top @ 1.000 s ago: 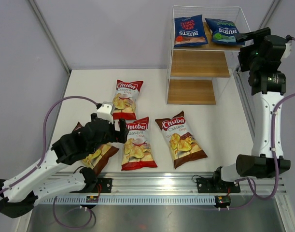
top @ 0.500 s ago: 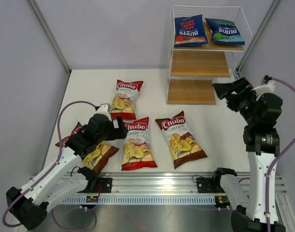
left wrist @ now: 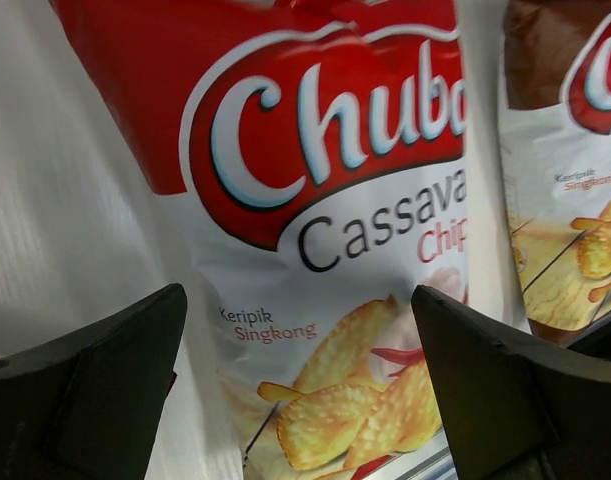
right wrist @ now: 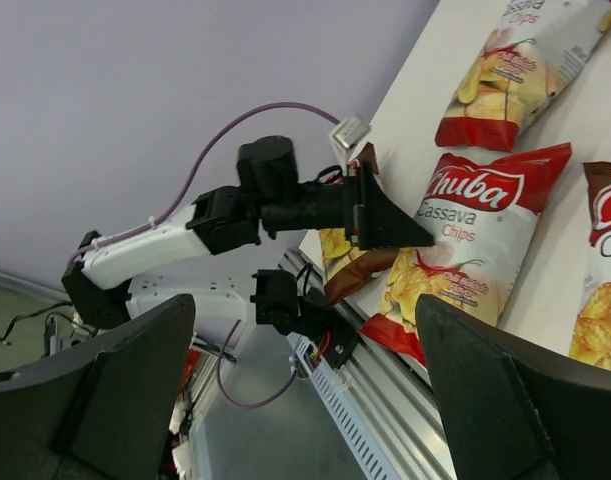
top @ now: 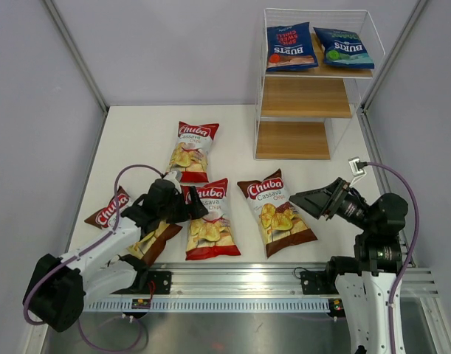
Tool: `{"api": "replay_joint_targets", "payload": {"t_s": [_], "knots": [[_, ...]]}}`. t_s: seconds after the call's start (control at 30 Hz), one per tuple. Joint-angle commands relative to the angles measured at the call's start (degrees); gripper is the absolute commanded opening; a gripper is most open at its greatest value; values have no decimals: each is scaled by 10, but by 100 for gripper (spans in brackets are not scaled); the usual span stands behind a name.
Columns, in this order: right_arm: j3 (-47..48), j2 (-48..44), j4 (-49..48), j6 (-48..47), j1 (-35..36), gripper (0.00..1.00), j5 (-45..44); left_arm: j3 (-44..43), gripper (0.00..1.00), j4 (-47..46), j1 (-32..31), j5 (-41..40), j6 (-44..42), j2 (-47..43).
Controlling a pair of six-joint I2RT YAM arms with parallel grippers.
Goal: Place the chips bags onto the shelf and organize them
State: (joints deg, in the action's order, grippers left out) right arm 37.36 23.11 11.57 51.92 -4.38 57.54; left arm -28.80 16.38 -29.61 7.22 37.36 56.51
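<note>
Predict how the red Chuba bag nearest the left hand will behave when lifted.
The red Chuba bag looks glossy, so probably slippery. It lies puffed and creased, so likely light and floppy. Its pictured chips may crush under a hard squeeze.

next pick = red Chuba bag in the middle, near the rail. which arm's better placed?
Left, probably. The left gripper is open right at the red Chuba bag, which fills its wrist view between the fingers. The right gripper is open too, but sits beyond the brown Chuba bag.
</note>
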Motion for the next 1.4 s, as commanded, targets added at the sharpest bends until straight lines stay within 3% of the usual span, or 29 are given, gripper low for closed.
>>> {"api": "replay_joint_targets", "payload": {"t_s": [0.0,0.23,0.4,0.53,0.67,0.77,0.93,1.17,1.37], "knots": [[33,-6,-17,0,14,99,46,32,99,-98,6,59,22,25],[-18,-38,-64,31,24,99,56,94,99,-229,6,104,51,54],[-56,-48,-96,61,24,98,47,160,99,-339,6,107,117,40],[-63,-50,-100,64,24,98,36,217,86,-399,6,83,158,-11],[-79,-47,-110,82,25,98,29,238,63,-391,6,58,191,-88],[-104,-44,-155,104,24,98,29,245,54,-362,5,32,206,-159],[-140,-26,-190,121,24,96,25,245,50,-312,5,3,234,-269],[-211,18,-299,168,41,93,-12,213,48,-296,5,-14,284,-327],[-220,128,-403,134,216,93,-161,168,48,-346,4,-35,348,-317]]}}
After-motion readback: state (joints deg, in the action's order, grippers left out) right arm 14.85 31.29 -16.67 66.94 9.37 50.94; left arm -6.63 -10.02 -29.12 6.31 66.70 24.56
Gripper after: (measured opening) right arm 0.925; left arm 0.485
